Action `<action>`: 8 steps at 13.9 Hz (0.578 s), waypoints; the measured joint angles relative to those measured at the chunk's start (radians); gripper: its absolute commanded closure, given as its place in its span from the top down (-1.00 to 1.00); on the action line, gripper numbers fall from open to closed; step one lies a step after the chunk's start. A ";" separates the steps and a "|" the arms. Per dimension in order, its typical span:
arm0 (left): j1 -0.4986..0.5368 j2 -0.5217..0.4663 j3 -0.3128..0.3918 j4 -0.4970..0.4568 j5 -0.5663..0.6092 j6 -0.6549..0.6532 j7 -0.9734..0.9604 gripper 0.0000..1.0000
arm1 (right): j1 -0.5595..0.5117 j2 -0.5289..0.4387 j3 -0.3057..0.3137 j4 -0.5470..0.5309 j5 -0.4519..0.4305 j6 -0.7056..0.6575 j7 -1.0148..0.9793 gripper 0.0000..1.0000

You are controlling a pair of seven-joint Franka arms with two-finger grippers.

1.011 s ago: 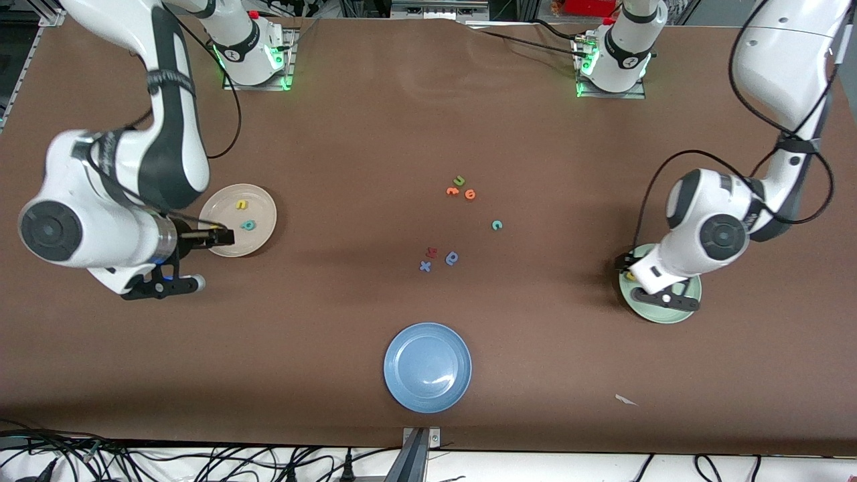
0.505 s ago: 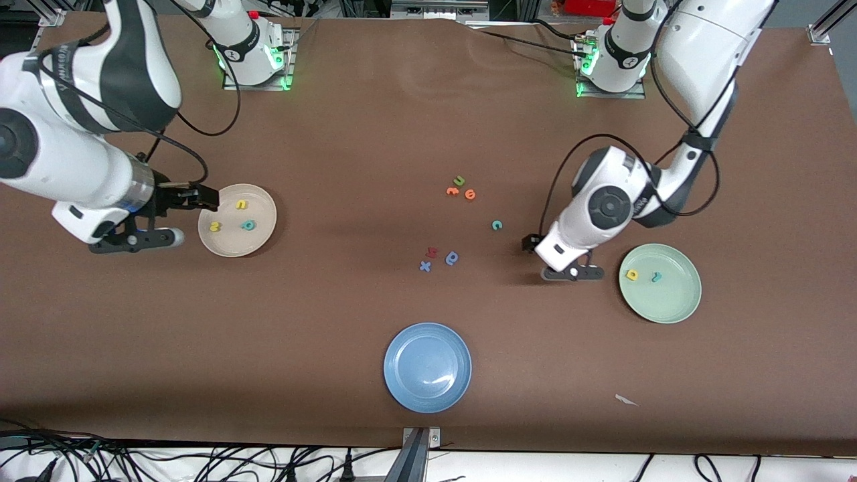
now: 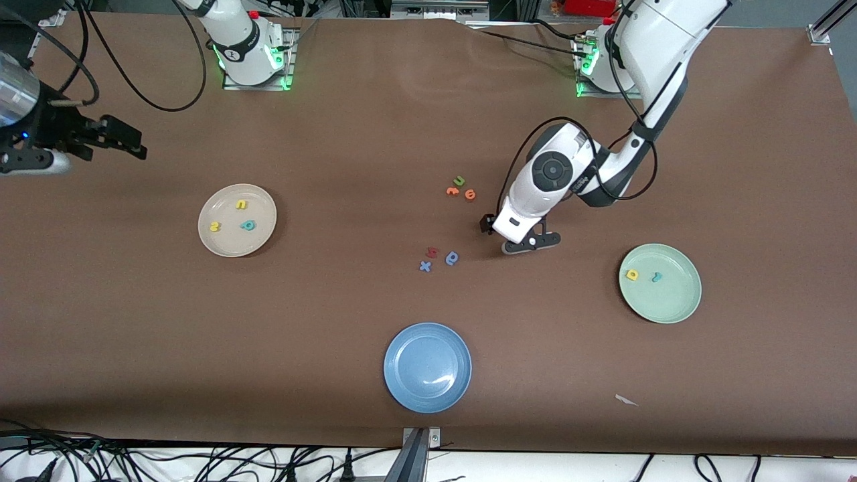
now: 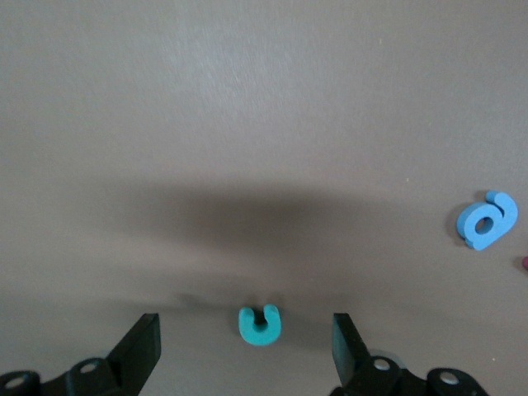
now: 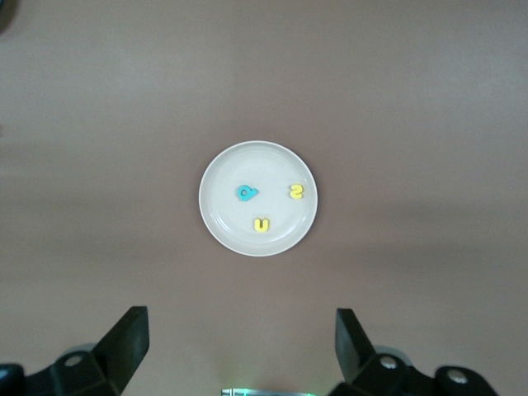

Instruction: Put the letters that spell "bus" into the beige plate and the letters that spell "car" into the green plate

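At the front view's upper left edge the right gripper point(image 3: 124, 140) waits high, fingers spread and empty. Below it, left of centre, the beige plate point(image 3: 217, 248) already carries the yellow "s" point(image 3: 215, 227), yellow "u" point(image 3: 241, 205) and teal "b" point(image 3: 248, 225). Right of centre, the left gripper point(image 4: 247, 351) hangs low with jaws parted on either side of the teal "c" point(image 4: 260, 323), not touching it. At mid right the green plate point(image 3: 676, 308) holds the yellow "a" point(image 3: 632, 274) and teal "r" point(image 3: 657, 276). Seemingly the last pick: sink, pinch the "c", carry it there.
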 measured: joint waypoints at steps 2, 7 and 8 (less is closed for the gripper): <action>-0.013 0.016 0.001 -0.005 0.051 0.012 -0.064 0.52 | -0.010 0.023 0.002 0.000 0.000 0.062 0.000 1.00; -0.018 0.053 0.001 -0.004 0.141 0.027 -0.179 0.19 | -0.022 0.062 0.029 0.000 0.000 0.199 0.001 1.00; -0.018 0.053 0.001 -0.004 0.141 0.027 -0.186 0.16 | -0.026 0.061 0.041 0.000 0.000 0.192 0.003 1.00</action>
